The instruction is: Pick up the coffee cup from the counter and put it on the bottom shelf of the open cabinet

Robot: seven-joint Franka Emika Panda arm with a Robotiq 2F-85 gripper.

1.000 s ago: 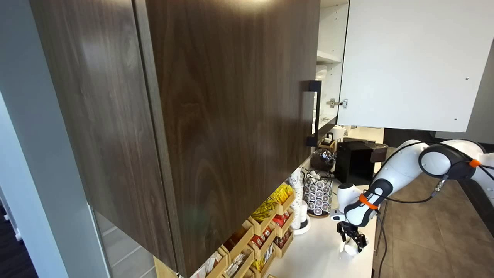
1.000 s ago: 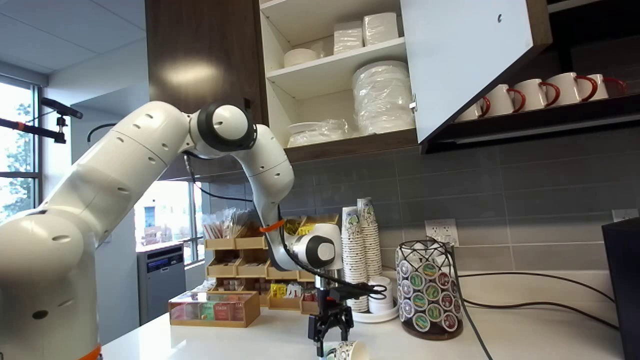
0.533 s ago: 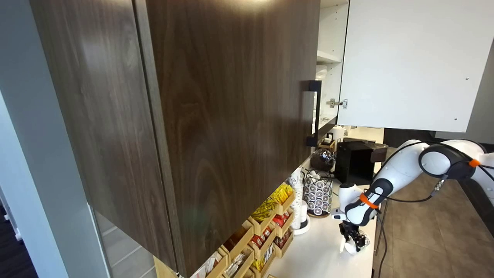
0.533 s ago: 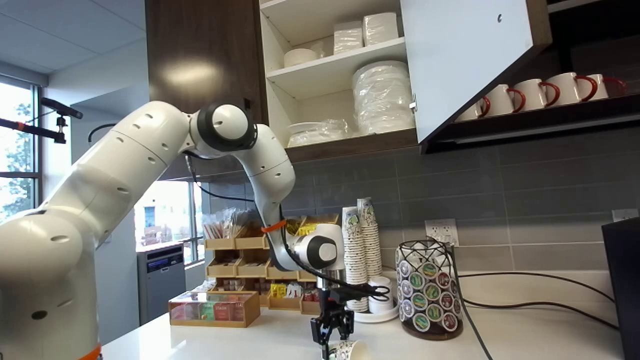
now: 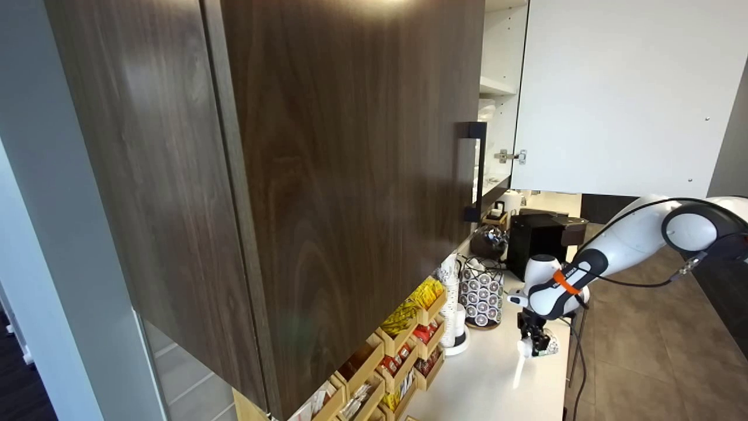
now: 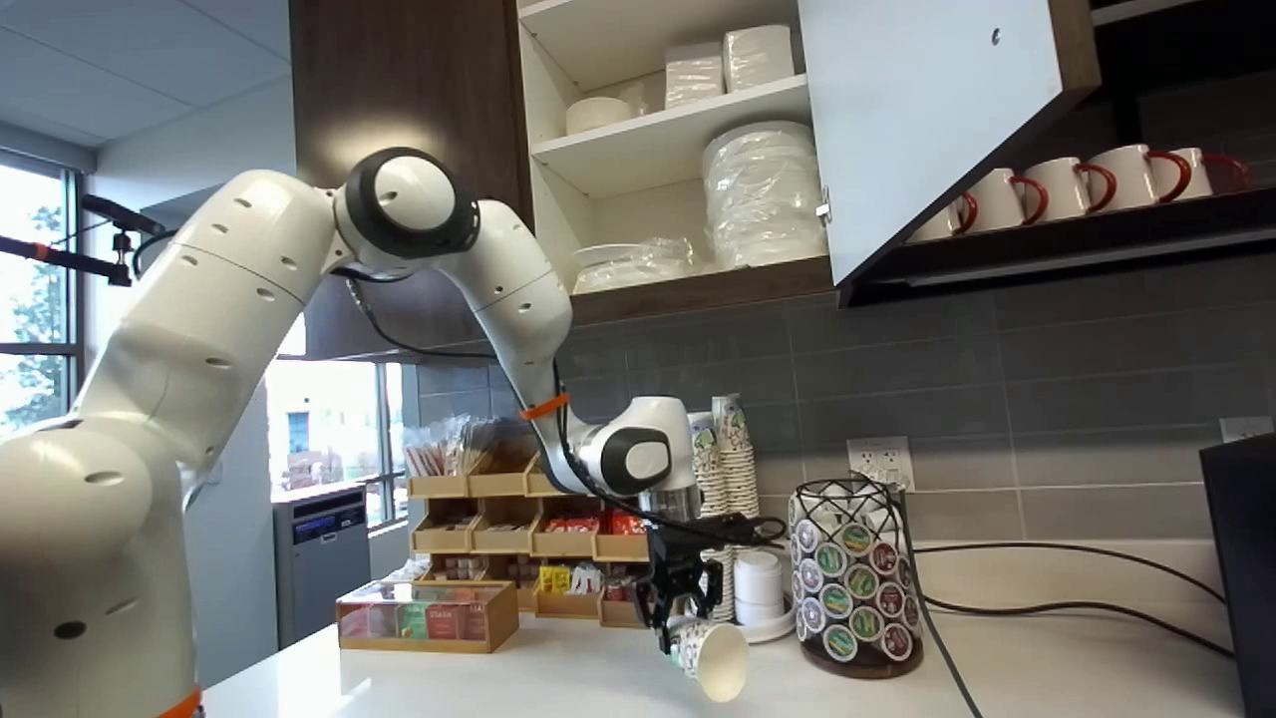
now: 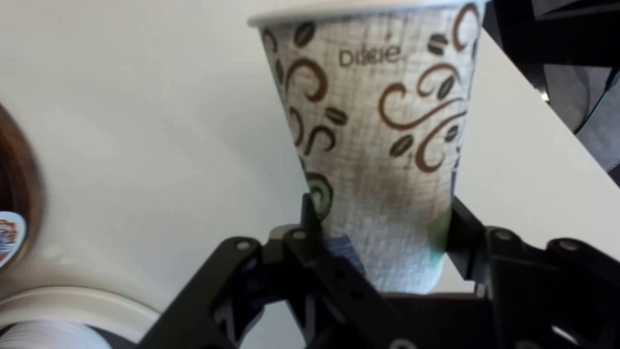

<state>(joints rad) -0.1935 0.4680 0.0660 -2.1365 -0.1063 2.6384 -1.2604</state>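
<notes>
The coffee cup (image 6: 720,662), a white paper cup with brown swirls, lies on its side in my gripper (image 6: 686,620), a little above the pale counter (image 6: 558,683). In the wrist view both fingers press against the lower part of the coffee cup (image 7: 373,121), with its rim pointing away from the gripper (image 7: 385,223). An exterior view has the coffee cup (image 5: 548,345) partly hidden by the fingers. The open cabinet (image 6: 648,214) stands higher up at the back. On its bottom shelf (image 6: 704,263) sit bagged plates (image 6: 633,264) and a tall wrapped stack (image 6: 763,199).
The open cabinet door (image 6: 927,110) juts out on the right, near a shelf of red-handled mugs (image 6: 1057,189). A pod carousel (image 6: 857,588), stacked paper cups (image 6: 736,459), a tea box (image 6: 429,616) and snack bins (image 6: 528,538) line the counter. A black appliance (image 5: 534,245) stands farther along.
The gripper has shut on the coffee cup and lifted it off the counter. Arm and cup have risen in both exterior views, and the cup's mouth now shows more fully.
</notes>
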